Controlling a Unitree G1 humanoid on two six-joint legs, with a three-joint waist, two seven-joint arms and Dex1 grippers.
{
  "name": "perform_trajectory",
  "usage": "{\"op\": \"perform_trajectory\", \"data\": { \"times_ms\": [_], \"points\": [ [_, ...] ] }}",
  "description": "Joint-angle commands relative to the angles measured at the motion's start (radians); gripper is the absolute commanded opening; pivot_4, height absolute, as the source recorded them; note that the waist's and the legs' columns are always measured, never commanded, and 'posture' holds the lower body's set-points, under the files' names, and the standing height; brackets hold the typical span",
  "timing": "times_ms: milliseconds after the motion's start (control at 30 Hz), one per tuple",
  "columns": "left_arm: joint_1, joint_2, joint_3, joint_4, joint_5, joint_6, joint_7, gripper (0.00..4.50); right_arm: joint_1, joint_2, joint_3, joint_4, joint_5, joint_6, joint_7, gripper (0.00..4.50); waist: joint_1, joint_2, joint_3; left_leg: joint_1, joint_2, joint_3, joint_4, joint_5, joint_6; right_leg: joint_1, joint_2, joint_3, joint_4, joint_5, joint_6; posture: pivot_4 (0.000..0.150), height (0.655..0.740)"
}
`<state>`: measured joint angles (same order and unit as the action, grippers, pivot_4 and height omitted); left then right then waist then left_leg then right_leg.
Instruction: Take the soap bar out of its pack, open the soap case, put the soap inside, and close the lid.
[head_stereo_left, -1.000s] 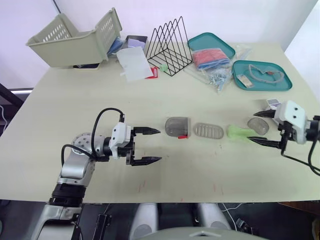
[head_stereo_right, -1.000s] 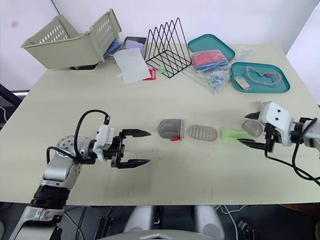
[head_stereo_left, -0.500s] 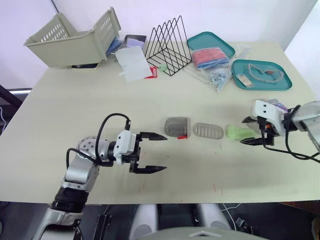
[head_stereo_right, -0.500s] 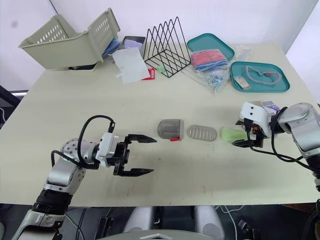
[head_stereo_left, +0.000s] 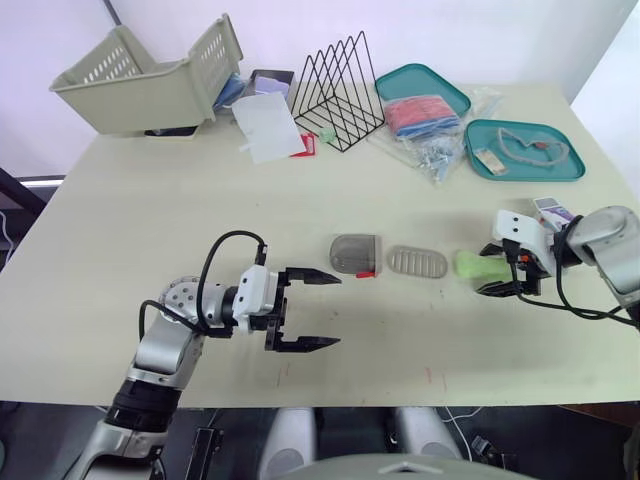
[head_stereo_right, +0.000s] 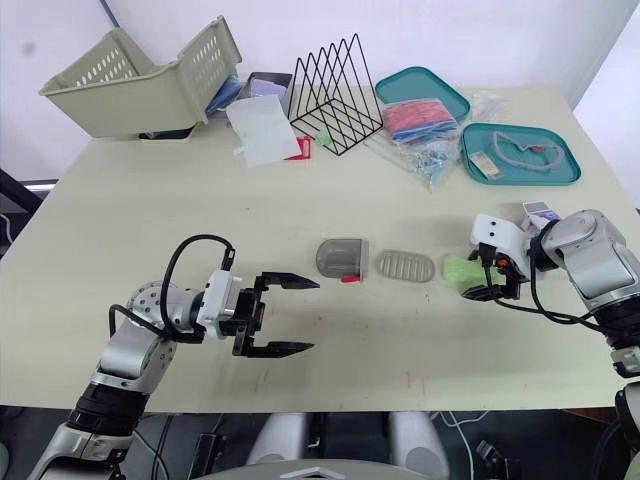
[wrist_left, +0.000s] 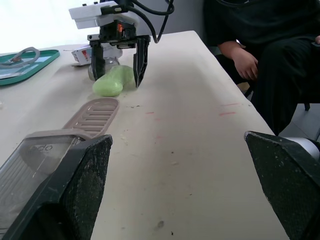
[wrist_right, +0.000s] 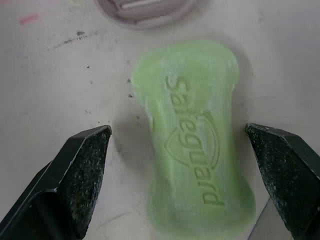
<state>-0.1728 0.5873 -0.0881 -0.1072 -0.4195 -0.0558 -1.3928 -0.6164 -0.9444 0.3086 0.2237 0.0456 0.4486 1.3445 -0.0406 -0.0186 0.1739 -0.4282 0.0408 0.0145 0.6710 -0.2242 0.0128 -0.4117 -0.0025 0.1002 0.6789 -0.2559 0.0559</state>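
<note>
silver-grey metal arms (head_stereo_left: 158, 347) end in white wrist housings (head_stereo_left: 249, 290); left gripper (head_stereo_left: 335, 311) and right gripper (head_stereo_left: 487, 270) carry pointed black fingers (head_stereo_left: 305, 276), with black cables (head_stereo_left: 211, 256) looping from each wrist.

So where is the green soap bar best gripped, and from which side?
Probably across its narrowed waist, coming straight down from above. The green soap bar lies flat on the table, lettering up, so only its long sides are free, and the waist is the slimmest span. The open right tool straddles it there, one finger on each side.
</note>
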Motion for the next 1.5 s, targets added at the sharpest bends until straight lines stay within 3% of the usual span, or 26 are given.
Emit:
{"op": "perform_trajectory", "data": {
  "times_ms": [33,200,300,333,467,700,933,1100,1500],
  "points": [
    [0.001,0.008,0.003,-0.029,-0.020,-0.009,0.001,4.49,-0.027,0.002,-0.009,0.008,-0.019,-0.027,0.004,4.50,0.000,0.000,0.000,0.000,0.000,0.000,0.000,0.000,0.000,0.000,0.000,0.000,0.000,0.000,0.000,0.150,0.7400],
    [0.003,0.010,0.003,-0.028,-0.016,-0.011,0.002,4.49,-0.026,0.017,-0.012,0.005,-0.031,-0.034,0.006,4.50,-0.001,0.000,0.000,0.000,0.000,0.000,0.000,0.000,0.000,0.000,0.000,0.000,0.000,0.000,0.000,0.150,0.7400],
    [0.006,0.010,0.003,-0.031,-0.014,-0.011,0.007,4.50,-0.012,0.008,-0.001,-0.005,-0.050,-0.056,0.016,3.69,-0.001,0.000,0.000,0.000,0.000,0.000,0.000,0.000,0.000,0.000,0.000,0.000,0.000,0.000,0.000,0.150,0.7400],
    [0.007,0.010,0.003,-0.032,-0.014,-0.011,0.008,4.50,-0.009,0.008,-0.001,-0.006,-0.053,-0.060,0.016,3.11,-0.001,0.000,0.000,0.000,0.000,0.000,0.000,0.000,0.000,0.000,0.000,0.000,0.000,0.000,0.000,0.150,0.7400],
    [0.014,0.009,0.000,-0.038,-0.014,-0.011,0.011,4.50,-0.006,0.011,-0.006,-0.015,-0.056,-0.062,0.017,1.60,-0.001,0.000,0.000,0.000,0.000,0.000,0.000,0.000,0.000,0.000,0.000,0.000,0.000,0.000,0.000,0.150,0.7400],
    [0.005,0.005,0.021,-0.025,-0.026,0.022,0.055,4.50,-0.051,0.017,-0.015,-0.119,-0.029,-0.013,0.065,1.61,-0.001,0.000,0.000,0.000,0.000,0.000,0.000,0.000,0.000,0.000,0.000,0.000,0.000,0.000,0.000,0.150,0.7400],
    [-0.007,-0.002,0.035,-0.032,-0.051,0.091,0.118,4.50,-0.177,0.151,0.044,-0.242,-0.028,0.182,0.024,1.61,-0.004,0.001,0.000,0.001,0.001,-0.001,0.000,0.000,0.000,-0.001,0.002,-0.001,0.001,0.000,0.000,0.150,0.7400],
    [-0.003,0.003,0.031,-0.040,-0.050,0.097,0.132,4.50,-0.197,0.215,0.111,-0.230,-0.068,0.222,-0.030,1.61,0.008,0.001,0.000,-0.003,0.000,-0.003,0.000,0.000,0.000,-0.001,0.000,-0.002,-0.001,0.000,0.000,0.150,0.7400],
    [0.021,0.012,0.024,-0.051,-0.042,0.077,0.130,4.50,-0.203,0.221,0.159,-0.238,-0.080,0.271,-0.048,1.61,-0.002,0.001,0.001,-0.002,0.000,-0.002,0.000,0.000,0.000,-0.001,-0.001,-0.003,0.000,0.000,0.000,0.150,0.7400]
  ]
}}
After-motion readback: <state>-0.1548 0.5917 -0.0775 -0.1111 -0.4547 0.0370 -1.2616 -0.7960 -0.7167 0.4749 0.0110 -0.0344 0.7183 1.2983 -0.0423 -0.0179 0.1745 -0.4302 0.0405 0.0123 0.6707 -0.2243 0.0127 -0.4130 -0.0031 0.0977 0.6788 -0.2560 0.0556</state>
